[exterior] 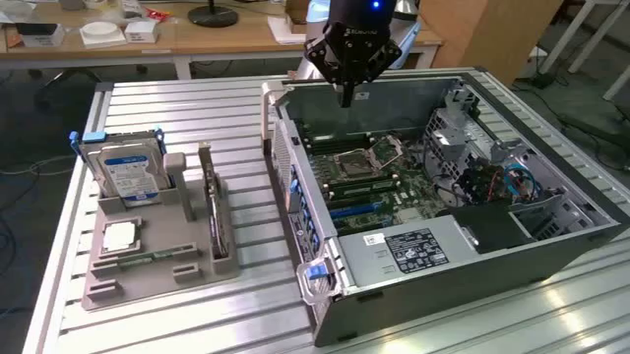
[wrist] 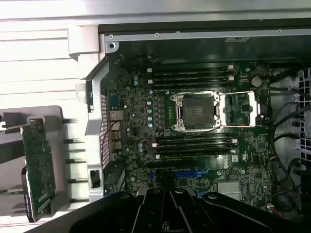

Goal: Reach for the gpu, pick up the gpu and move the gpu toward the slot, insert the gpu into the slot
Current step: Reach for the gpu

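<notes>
Your tool (exterior: pixel 346 102) is clenched on nothing and hangs over the far wall of the open computer case (exterior: pixel 473 265). The gpu (exterior: pixel 209 206) stands on edge in the grey holder (exterior: pixel 147 276) on the worktop (exterior: pixel 177 110), well apart from the tool.
</notes>
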{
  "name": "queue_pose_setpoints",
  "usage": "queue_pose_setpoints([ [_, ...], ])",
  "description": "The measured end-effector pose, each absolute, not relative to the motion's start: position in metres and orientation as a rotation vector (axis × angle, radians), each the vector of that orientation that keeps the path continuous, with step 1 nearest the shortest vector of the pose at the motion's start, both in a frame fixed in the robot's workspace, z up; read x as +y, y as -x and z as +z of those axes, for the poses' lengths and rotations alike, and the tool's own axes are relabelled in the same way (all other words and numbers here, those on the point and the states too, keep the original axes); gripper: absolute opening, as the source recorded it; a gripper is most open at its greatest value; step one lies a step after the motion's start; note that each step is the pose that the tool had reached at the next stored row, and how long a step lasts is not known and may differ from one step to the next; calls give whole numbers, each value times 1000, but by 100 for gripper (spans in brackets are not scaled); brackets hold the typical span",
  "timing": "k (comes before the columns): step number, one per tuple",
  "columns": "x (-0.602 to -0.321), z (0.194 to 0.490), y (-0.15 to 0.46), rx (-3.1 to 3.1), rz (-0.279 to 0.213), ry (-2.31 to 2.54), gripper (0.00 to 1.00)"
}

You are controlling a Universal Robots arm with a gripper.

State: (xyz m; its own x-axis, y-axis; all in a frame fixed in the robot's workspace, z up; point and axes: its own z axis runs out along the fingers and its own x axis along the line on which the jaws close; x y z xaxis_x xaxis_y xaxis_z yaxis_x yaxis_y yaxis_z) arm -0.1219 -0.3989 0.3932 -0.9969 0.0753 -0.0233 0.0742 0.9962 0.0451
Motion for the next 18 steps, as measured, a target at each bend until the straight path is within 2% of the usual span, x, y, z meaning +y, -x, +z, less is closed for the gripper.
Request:
queue_pose_setpoints([
  [18, -399, 393, 131, 3114, 69, -117, 10],
])
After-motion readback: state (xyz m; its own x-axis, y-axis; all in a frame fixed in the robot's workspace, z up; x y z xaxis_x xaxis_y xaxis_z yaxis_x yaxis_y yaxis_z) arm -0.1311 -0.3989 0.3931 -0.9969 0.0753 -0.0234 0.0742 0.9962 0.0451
